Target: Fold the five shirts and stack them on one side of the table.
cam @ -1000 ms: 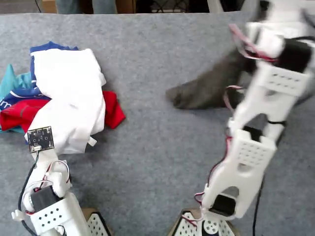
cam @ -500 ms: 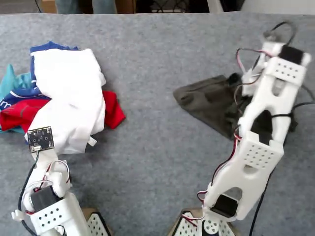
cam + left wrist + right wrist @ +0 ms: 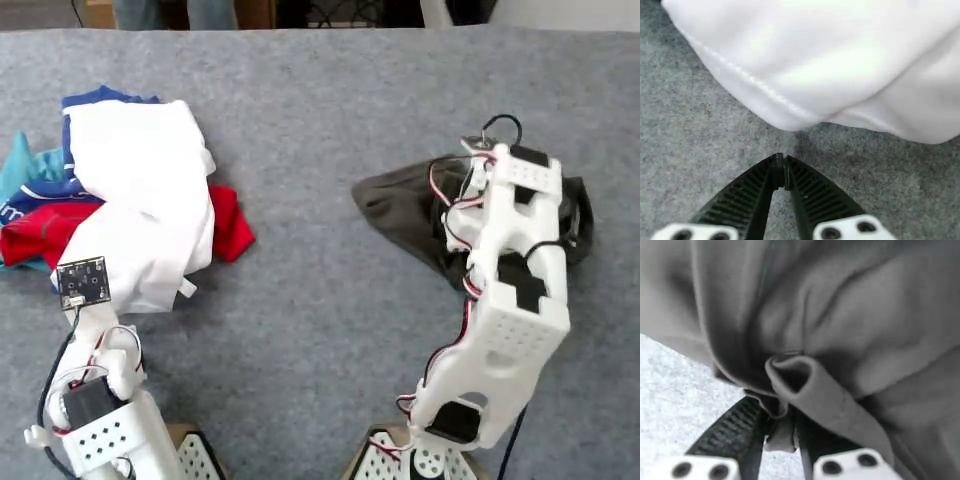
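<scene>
High view: the right arm is leaning over a grey shirt that is lying crumpled on the table, well apart from the heap topped by a white shirt.

Left wrist view: the left gripper is sitting pinched together and empty, with the white shirt's hem just ahead of its tips.

Right wrist view: the right gripper is clamping a rolled fold of the grey shirt between its fingers — seemingly to spread the shirt flat for folding.
</scene>
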You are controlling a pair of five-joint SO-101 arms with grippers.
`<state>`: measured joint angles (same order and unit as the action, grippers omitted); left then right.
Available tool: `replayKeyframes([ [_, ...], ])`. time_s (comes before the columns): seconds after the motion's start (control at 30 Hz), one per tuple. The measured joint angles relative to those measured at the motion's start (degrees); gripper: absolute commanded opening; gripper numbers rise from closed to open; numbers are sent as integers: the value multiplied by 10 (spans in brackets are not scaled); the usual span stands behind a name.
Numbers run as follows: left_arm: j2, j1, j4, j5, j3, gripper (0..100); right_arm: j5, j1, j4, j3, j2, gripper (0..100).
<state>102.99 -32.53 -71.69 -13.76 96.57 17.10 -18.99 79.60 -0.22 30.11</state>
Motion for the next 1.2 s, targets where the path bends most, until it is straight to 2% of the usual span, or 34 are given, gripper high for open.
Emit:
replayKeyframes([
  [0.23, 0, 0, 0, -5, 0, 30, -29, 0, -67, 78, -53, 14],
  [0.4, 0, -9, 52, -103, -24, 29, -30, 0, -99, 119, -81, 14],
  [0.53, -11, 9, 72, -113, -120, 43, -30, 0, -113, 137, -91, 14],
  [0.67, -88, 37, 68, -89, -271, 135, -30, 0, -114, 138, -94, 15],
  [0.8, -278, 58, 31, -33, -433, 183, -30, 0, -114, 138, -94, 15],
  [0.97, -583, 70, -18, 85, -623, 360, -30, 0, -114, 138, -94, 15],
  [1.07, -768, 72, -35, 157, -716, 361, -30, 0, -114, 138, -94, 15],
  [1.2, -983, 71, -14, 178, -833, 360, -30, 0, -114, 138, -94, 15],
])
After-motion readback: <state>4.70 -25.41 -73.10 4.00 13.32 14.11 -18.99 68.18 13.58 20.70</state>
